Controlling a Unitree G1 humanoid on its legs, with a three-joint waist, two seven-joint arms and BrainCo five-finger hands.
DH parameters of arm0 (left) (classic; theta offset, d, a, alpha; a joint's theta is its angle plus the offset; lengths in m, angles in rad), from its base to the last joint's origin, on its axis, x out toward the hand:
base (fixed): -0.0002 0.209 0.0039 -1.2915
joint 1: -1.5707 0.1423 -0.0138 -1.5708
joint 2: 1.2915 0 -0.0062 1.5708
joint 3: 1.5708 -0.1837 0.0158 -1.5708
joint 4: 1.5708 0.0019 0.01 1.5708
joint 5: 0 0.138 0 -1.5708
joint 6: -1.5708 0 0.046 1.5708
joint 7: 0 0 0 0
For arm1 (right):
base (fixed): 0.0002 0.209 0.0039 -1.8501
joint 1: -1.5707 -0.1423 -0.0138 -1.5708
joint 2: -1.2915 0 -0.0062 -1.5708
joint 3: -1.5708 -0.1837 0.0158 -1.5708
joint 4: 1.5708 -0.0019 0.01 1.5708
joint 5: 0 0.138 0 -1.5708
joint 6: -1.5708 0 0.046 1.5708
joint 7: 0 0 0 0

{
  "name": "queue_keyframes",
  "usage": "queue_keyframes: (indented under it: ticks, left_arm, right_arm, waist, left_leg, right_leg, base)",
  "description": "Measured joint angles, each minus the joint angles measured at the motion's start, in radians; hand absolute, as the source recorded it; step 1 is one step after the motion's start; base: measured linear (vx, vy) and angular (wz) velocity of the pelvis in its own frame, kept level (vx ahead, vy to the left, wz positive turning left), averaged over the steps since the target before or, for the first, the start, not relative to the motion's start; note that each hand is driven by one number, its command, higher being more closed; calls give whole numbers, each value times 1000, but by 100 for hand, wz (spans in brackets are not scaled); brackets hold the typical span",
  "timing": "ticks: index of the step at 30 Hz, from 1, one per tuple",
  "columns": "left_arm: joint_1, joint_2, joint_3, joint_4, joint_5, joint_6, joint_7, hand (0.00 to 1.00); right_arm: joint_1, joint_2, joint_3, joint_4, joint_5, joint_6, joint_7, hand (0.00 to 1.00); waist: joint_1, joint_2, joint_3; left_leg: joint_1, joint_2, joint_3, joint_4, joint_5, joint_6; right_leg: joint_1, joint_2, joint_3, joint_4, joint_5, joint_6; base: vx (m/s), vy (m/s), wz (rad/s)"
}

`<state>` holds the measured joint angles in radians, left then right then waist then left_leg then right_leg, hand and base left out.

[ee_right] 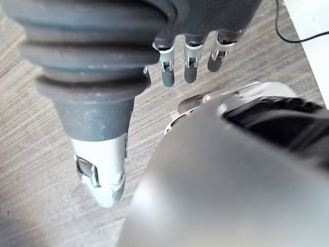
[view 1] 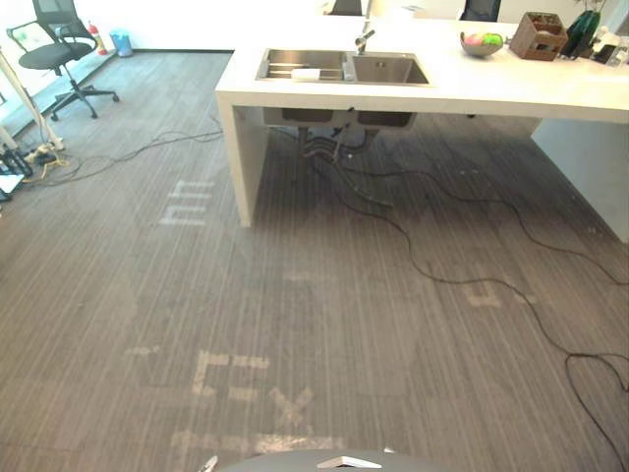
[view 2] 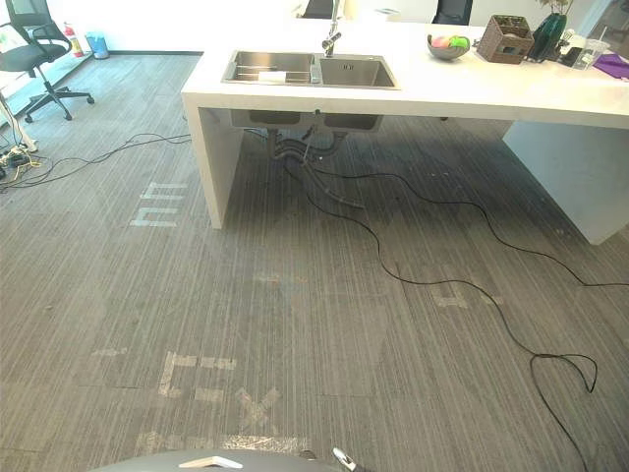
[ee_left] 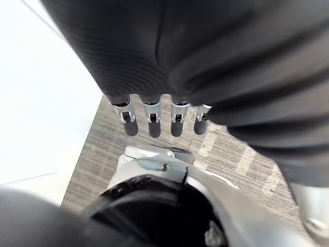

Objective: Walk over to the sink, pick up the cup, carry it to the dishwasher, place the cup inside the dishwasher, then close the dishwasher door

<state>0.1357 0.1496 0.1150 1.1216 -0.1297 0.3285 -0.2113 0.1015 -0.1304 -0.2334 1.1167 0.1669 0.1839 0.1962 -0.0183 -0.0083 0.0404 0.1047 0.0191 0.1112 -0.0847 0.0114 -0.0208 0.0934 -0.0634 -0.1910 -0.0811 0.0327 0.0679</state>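
A small pale object (view 1: 306, 74) is seen lying in the left basin of the sink (view 1: 388, 71); whether it is the cup cannot be told at this range. The sink is set into the near-left end of a white table (view 1: 491, 90), and a faucet (view 1: 364, 39) is mounted behind the divider between the basins. Farther right on the table, a bowl (view 1: 481, 43) of coloured fruit and a brown basket (view 1: 539, 36) are placed near each other, not touching. The table is well apart from the camera, across a grey striped floor (view 1: 413, 374) marked with pale tape (view 1: 256, 442). An office chair (view 1: 59, 49) is seen at far left. The left hand (ee_left: 153, 122) is seen in its wrist view with fingers hanging straight and relaxed, nothing held. The right hand (ee_right: 189, 64) is likewise loose and empty above the floor.
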Motion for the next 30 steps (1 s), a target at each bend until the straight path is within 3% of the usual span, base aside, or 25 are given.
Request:
queue_keyframes:
  ticks: [2, 4, 13, 18, 22, 27, 30]
  left_arm:
    - [-5, 0, -13, 0, 31, -28, 22, 0]
    - [-6, 4, -40, -1, 42, -41, 31, 0]
    - [-8, 7, -79, 0, 110, -133, 75, 0]
    - [-8, 16, -89, 0, 132, -209, 76, 0]
    - [-8, 19, -89, 0, 99, -216, 100, 0]
    - [-8, 11, -75, 0, 48, -218, 180, 0]
    - [-8, 9, -67, 0, 56, -217, 180, 0]
  right_arm:
    - [-15, -3, 41, -1, -19, -41, 33, 0]
    - [-27, -5, 68, -2, -19, -46, 61, 0]
    - [-35, -8, 98, -1, -14, -2, 83, 0]
    - [-48, -6, 107, 1, 5, 17, 85, 0]
    - [-47, -5, 107, 3, 22, 16, 85, 0]
    - [-47, -5, 107, 4, 22, 13, 85, 0]
    - [-47, -6, 107, 4, 23, 16, 85, 0]
  waist:
    - [-3, -3, 2]
    - [-6, -7, 5]
    - [-12, -18, 6]
    - [-17, -27, 11]
    - [-18, -31, 14]
    - [-19, -31, 14]
    - [-21, -31, 14]
  left_leg:
    - [2, -1, 0, 0, 2, 2]
    - [1, -2, -1, -1, 3, 3]
    - [-2, -12, -30, -1, 7, 8]
    - [-2, -16, -29, -2, 7, 9]
    - [-2, -20, -29, -2, 8, 9]
    - [0, -24, -30, -2, 11, 14]
    - [0, -25, -31, -2, 13, 17]
  right_leg:
    - [2, -1, -3, -3, 0, 0]
    - [2, -3, -11, -6, -1, 2]
    - [13, -13, -42, -6, -6, 9]
    - [13, -16, -41, -3, -2, 9]
    - [15, -18, -41, -1, -1, 11]
    - [16, -19, -42, -2, 0, 12]
    - [16, -20, -42, -3, 0, 12]
  base:
    - [-78, -8, 0]
    - [-73, -6, 2]
    - [-30, -2, 10]
    - [0, 0, 0]
    - [-9, -2, 0]
    - [-50, -8, 1]
    - [-61, -10, 1]
